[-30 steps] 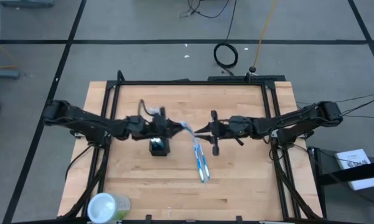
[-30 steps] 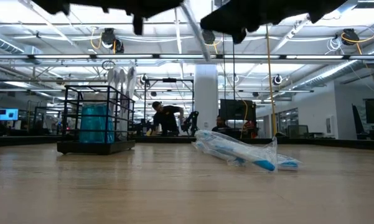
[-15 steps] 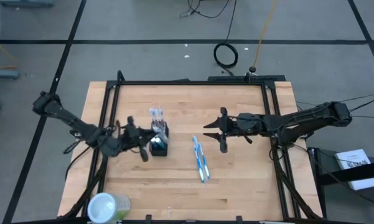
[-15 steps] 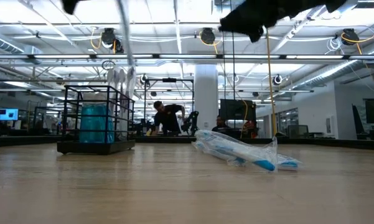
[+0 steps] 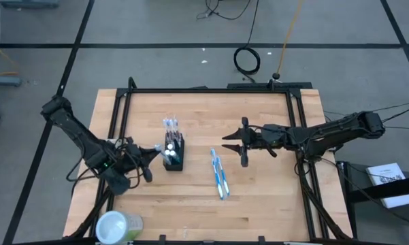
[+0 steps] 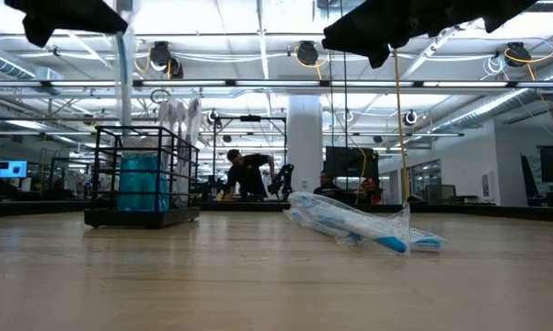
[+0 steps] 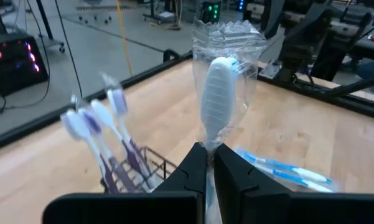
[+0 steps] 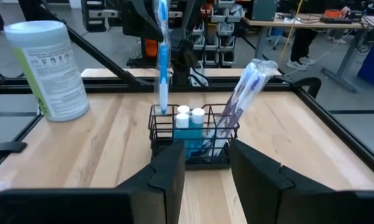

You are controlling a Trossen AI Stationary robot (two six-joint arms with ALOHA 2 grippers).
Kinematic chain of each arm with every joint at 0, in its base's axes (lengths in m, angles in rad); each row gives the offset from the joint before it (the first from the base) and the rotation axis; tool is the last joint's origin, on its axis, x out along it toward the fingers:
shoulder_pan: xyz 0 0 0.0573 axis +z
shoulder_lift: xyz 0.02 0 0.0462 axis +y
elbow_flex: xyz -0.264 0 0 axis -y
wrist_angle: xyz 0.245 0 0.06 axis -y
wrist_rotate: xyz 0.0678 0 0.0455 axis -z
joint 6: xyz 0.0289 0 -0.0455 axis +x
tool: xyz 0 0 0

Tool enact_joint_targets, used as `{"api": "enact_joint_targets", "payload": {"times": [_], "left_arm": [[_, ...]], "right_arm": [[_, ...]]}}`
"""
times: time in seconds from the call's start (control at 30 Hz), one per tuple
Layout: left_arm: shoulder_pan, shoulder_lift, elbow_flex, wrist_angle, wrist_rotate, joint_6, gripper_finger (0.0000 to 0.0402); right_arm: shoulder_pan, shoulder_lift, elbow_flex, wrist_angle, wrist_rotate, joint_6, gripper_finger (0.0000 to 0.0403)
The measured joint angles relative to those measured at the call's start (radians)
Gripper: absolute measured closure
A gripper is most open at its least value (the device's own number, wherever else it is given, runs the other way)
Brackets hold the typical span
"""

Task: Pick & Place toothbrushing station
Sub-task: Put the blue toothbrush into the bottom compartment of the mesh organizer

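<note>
In the low view, nearest on the counter (image 6: 276,285), lie the wrapped toothbrushes (image 6: 354,222), flat and angled, and farther back to their left stands the black mesh holder (image 6: 143,179), upright, with white-capped tubes and brush heads rising from it. The high view places the holder (image 5: 173,154) left of the counter's middle, the loose wrapped toothbrushes (image 5: 219,175) just right of it, and a pale-green round container (image 5: 116,225) at the counter's near left corner. The left arm reaches in low from the left edge, its left end effector (image 5: 148,151) just beside the holder; its wrist view shows the fingers clamped tight on the handle of a wrapped white toothbrush (image 7: 219,99), held upright above the holder's brushes. The right arm stretches level from the right edge, and the right end effector (image 5: 235,143) hovers over bare counter, well apart from the holder; its wrist view shows the fingers (image 8: 169,174) parted and empty, facing the holder (image 8: 196,138).
</note>
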Motion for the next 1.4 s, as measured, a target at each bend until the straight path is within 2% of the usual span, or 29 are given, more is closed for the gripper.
{"api": "enact_joint_targets", "payload": {"times": [0.13, 0.4, 0.67, 0.87, 1.1, 1.23, 1.4], "left_arm": [[-0.019, 0.028, 0.000, -0.067, 0.020, -0.096, 0.0392], [-0.010, 0.121, 0.000, -0.091, 0.080, -0.150, 0.0378], [-0.010, 0.233, 0.000, -0.089, 0.042, -0.188, 0.0391], [0.000, 0.312, 0.000, -0.088, 0.042, -0.241, 0.0360], [0.067, 0.358, 0.000, -0.082, 0.154, -0.277, 0.0347], [0.093, 0.351, 0.000, -0.074, 0.181, -0.275, 0.0312], [0.092, 0.297, 0.000, -0.075, 0.185, -0.260, 0.0224]], "right_arm": [[-0.001, 0.000, 0.000, 0.003, 0.000, 0.004, 0.0285], [-0.001, 0.000, 0.000, 0.013, 0.000, 0.005, 0.0287], [-0.001, 0.000, 0.000, 0.013, 0.000, 0.005, 0.0287], [-0.001, 0.000, 0.000, 0.013, 0.001, 0.005, 0.0287], [-0.002, 0.000, 0.000, 0.029, 0.004, -0.004, 0.0287], [-0.002, 0.000, 0.000, 0.029, 0.002, -0.002, 0.0287], [-0.001, 0.000, 0.000, 0.028, 0.001, 0.011, 0.0287]]}}
